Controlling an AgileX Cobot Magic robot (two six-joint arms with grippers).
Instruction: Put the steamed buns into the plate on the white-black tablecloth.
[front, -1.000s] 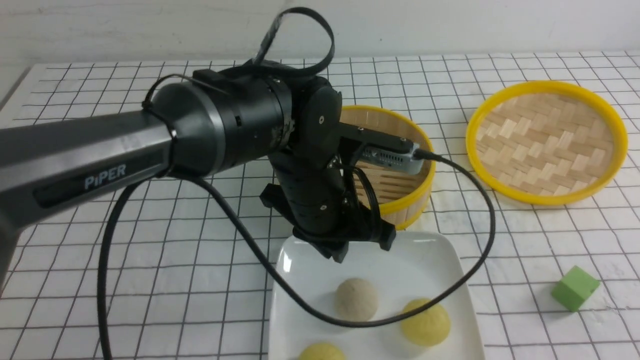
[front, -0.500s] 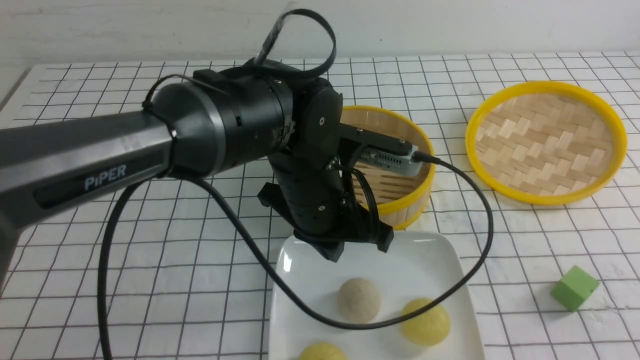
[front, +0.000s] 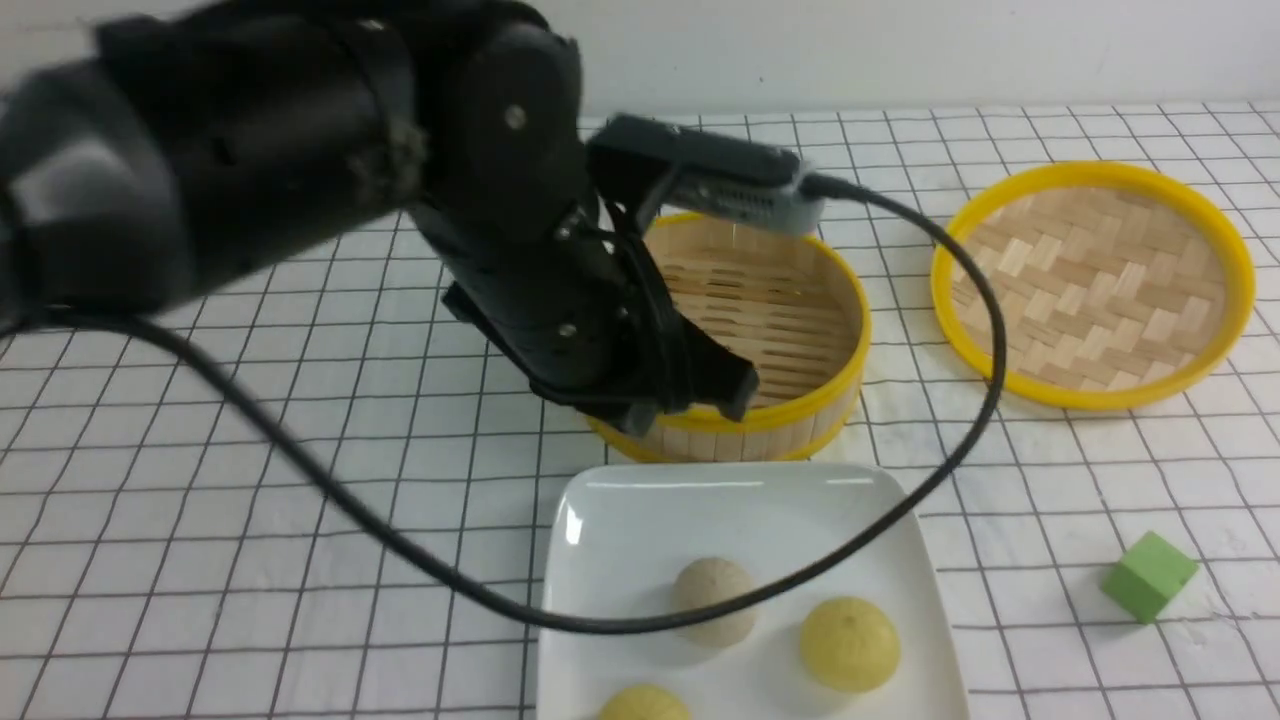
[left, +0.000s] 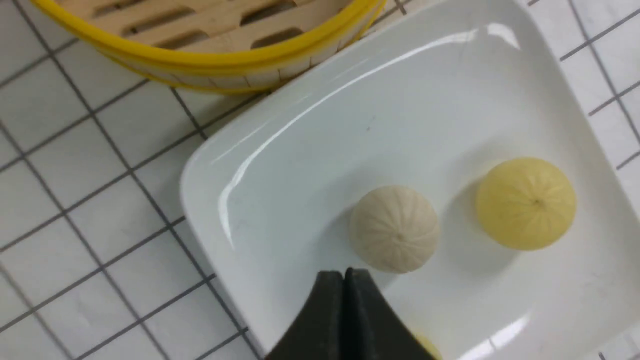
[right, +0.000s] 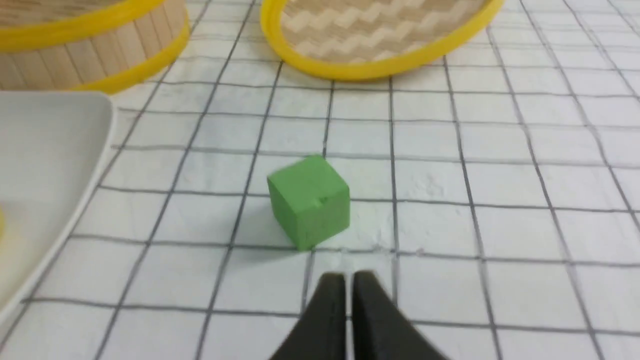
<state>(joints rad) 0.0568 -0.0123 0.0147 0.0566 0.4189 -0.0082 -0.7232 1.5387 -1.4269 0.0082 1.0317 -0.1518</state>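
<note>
Three steamed buns lie in the white plate (front: 750, 505) on the white-black tablecloth (front: 300, 500): an off-white one (front: 712, 598) and two pale yellow ones (front: 848, 643) (front: 643, 703). My left gripper (front: 650, 415) is shut and empty, raised above the plate's far edge in front of the steamer. The left wrist view shows its closed tips (left: 344, 274) over the plate (left: 350, 125), just short of the off-white bun (left: 395, 229), with a yellow bun (left: 525, 202) beside it. My right gripper (right: 348, 277) is shut and empty, low over the cloth near the green cube (right: 310, 200).
An empty bamboo steamer basket (front: 850, 330) stands just behind the plate. Its woven lid (front: 1090, 285) lies at the back right. The green cube (front: 1150, 575) sits to the right of the plate. The left arm's black cable (front: 960, 420) loops over the plate and buns.
My left arm has lifted up and back from the plate, blurred with motion. The three buns have stayed where they were in the plate.
</note>
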